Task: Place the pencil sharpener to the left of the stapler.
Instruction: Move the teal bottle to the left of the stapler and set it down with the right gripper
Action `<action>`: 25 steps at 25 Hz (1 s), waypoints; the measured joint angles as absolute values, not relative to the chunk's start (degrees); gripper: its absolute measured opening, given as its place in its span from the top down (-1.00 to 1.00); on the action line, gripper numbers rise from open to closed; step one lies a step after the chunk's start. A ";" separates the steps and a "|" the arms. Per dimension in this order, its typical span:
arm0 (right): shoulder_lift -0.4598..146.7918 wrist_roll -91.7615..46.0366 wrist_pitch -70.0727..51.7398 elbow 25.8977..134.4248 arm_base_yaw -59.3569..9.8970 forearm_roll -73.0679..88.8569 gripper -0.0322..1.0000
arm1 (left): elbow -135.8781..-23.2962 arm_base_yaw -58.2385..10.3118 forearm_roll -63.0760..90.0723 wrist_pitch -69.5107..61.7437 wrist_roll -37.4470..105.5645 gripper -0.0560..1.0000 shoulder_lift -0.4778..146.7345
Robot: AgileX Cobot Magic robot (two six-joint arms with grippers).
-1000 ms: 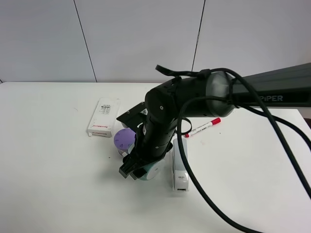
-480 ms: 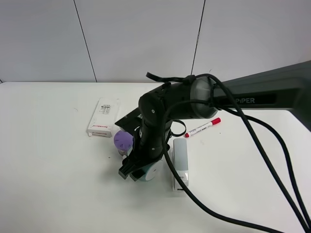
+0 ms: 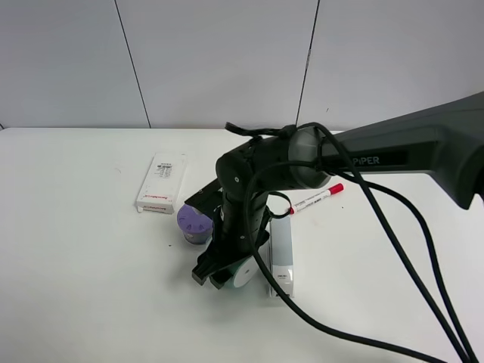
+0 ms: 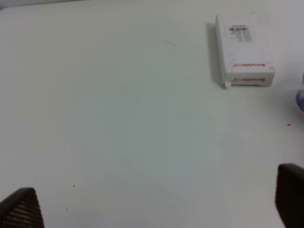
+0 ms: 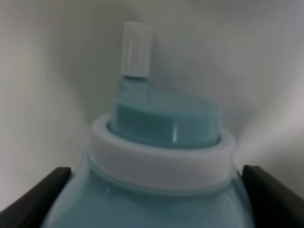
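The right claw is clamped on the small teal rounded pencil sharpener, low at the white table, just left of the long grey-white stapler. It should probably settle the sharpener fully before releasing, without pushing the stapler. The left claw is apart and empty.

Reaches in from the right, draped in cables, and bends steeply down at the wrist. Clamps the right gripper, fingers on both flanks of the pencil sharpener. Holds the left gripper facing slightly down, jaws spread wide.
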State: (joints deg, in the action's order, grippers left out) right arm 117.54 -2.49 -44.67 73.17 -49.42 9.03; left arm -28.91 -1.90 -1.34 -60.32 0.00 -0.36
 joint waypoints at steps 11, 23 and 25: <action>117.90 -2.49 -41.38 73.37 -47.89 8.64 -0.39 | -28.91 -1.90 -1.34 -60.32 0.00 -0.99 -0.36; 119.65 -2.49 -41.18 73.37 -47.89 8.71 -0.39 | -28.91 -1.90 -1.34 -60.32 0.00 -0.99 -0.36; 119.65 -2.49 -41.18 73.37 -47.89 8.71 -0.39 | -28.91 -1.90 -1.34 -60.32 0.00 -0.99 -0.36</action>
State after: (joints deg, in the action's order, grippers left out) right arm 119.65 -2.49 -41.18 73.37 -47.89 8.71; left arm -28.91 -1.90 -1.34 -60.32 0.00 -0.36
